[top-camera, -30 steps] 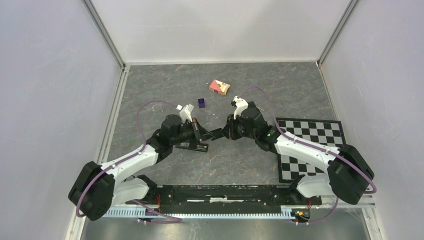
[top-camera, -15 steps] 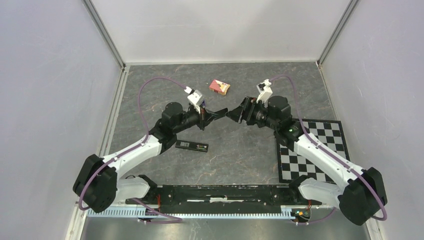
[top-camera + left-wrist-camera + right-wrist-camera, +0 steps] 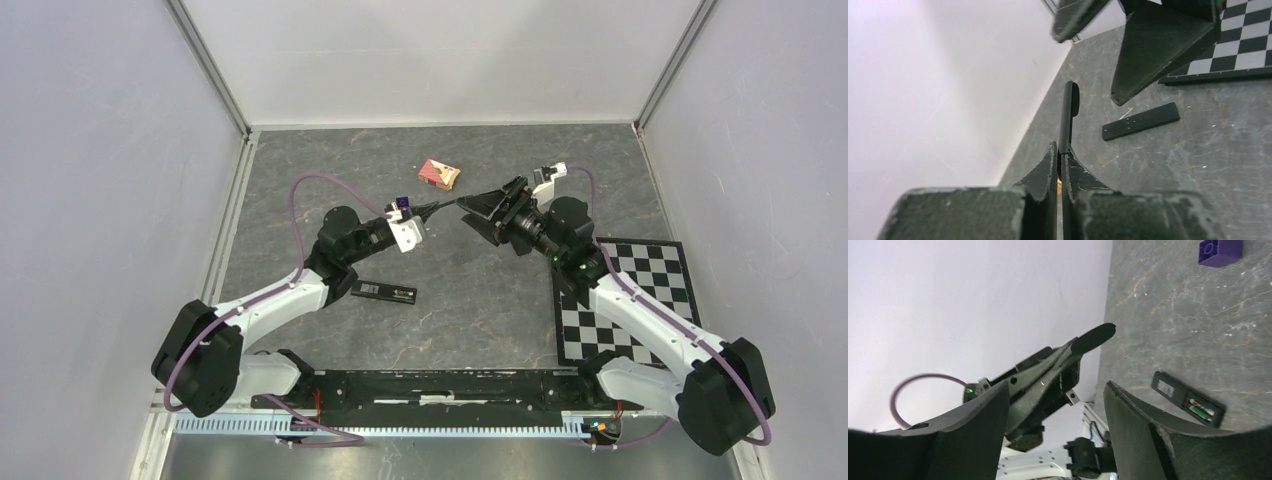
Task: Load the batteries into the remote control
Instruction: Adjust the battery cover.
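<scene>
Seen from overhead, the two arms meet nose to nose above the middle of the worktop (image 3: 480, 330). The left fingers (image 3: 1059, 150) are pressed together on a thin black strip (image 3: 1068, 107) with a rounded end, probably the battery cover. They hold it edge-up, pointing at 3 o'clock toward the right fingers (image 3: 468, 205). Those are spread wide and hold nothing, a stance that suits taking or steadying the strip.

The remote control (image 3: 384, 292) lies flat on the worktop at 7 o'clock from the left fingers. Its bay is open with a green battery (image 3: 1200, 411) inside; the blue one I cannot make out.

A purple cube (image 3: 1220, 251) sits just beside the left wrist at 9 o'clock, a red-and-white box (image 3: 438, 174) at 12 o'clock and a checkered mat (image 3: 620, 280) at 4 o'clock. None of them lies between the strip and the remote.
</scene>
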